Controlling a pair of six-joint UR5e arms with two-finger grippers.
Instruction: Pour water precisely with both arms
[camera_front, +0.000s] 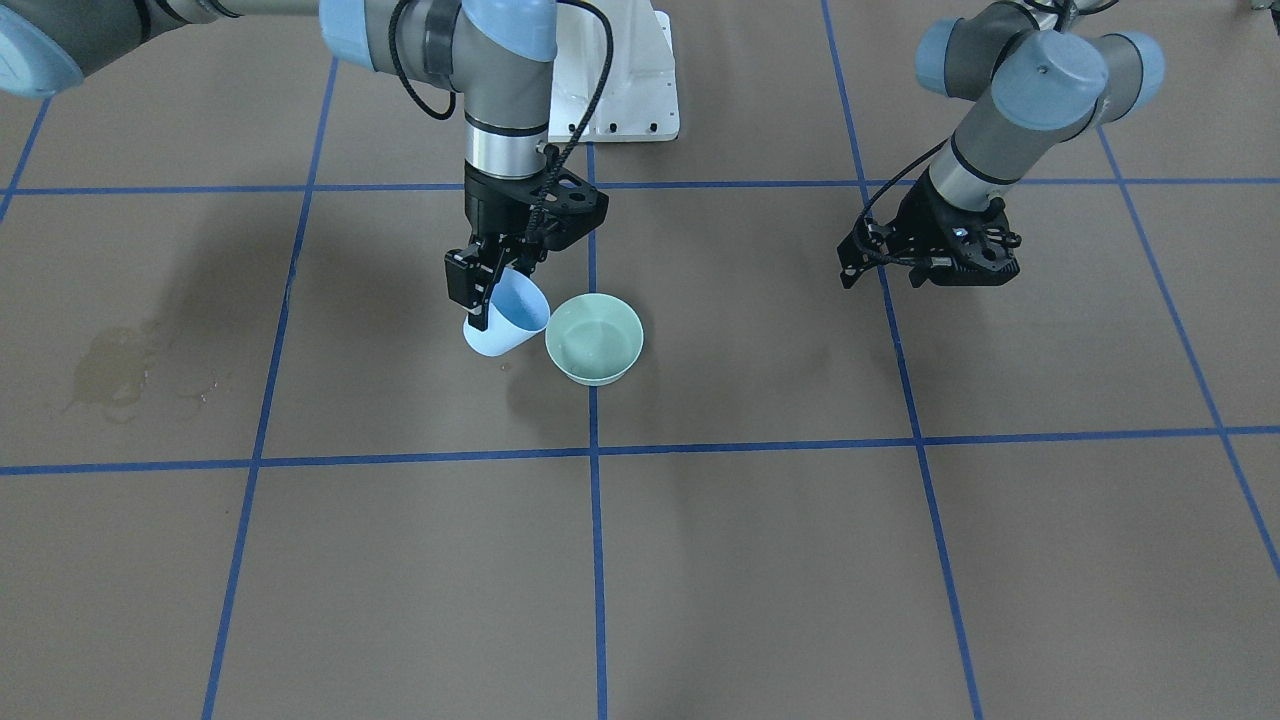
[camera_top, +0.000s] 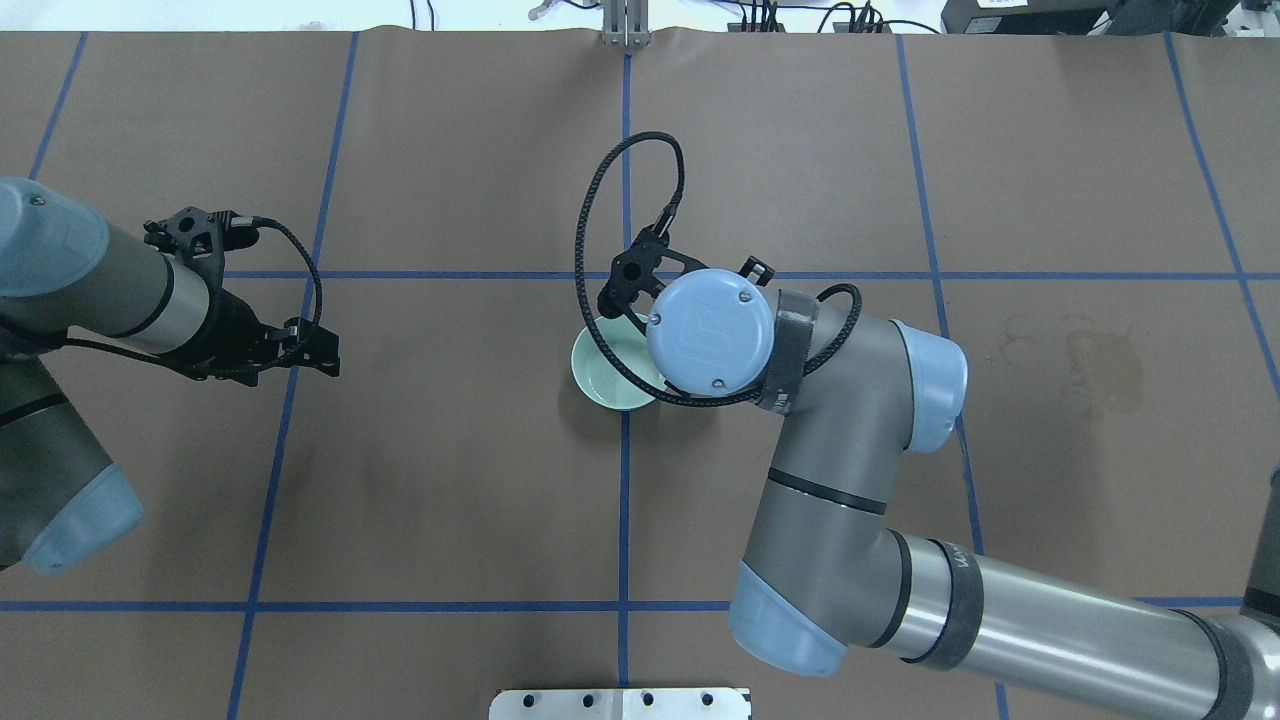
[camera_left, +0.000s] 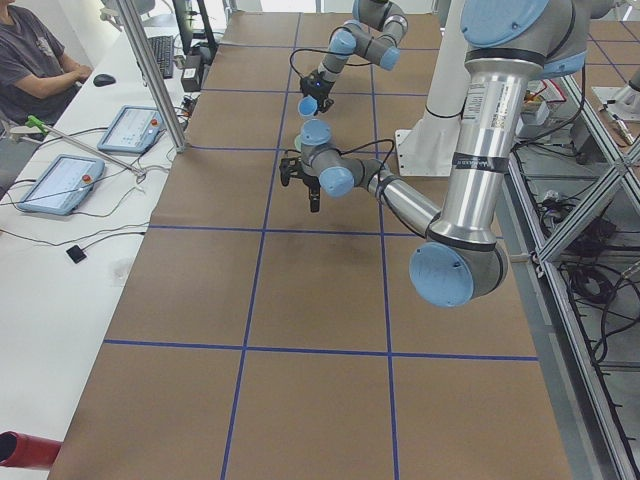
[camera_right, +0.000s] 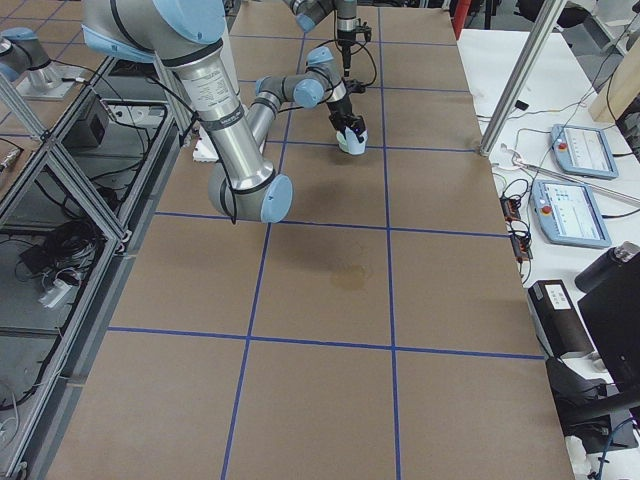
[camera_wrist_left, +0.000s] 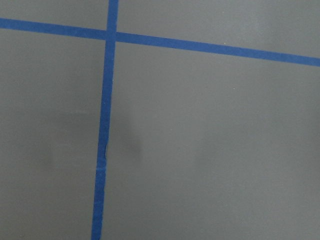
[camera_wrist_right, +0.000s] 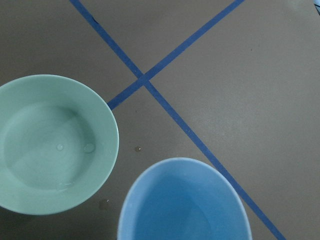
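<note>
My right gripper is closed around the sides of a light blue cup and holds it tilted toward a pale green bowl just beside it. In the right wrist view the cup is at the bottom and the bowl at the left. A little water shows in the bowl as faint glints and drops. I cannot tell whether water is in the cup. My left gripper is open and empty, hovering over bare table far from the bowl; it also shows in the overhead view.
A damp stain marks the brown table cover on the robot's right side. Small drops lie on the table between cup and bowl. The white pedestal stands behind the bowl. Blue tape lines cross the table.
</note>
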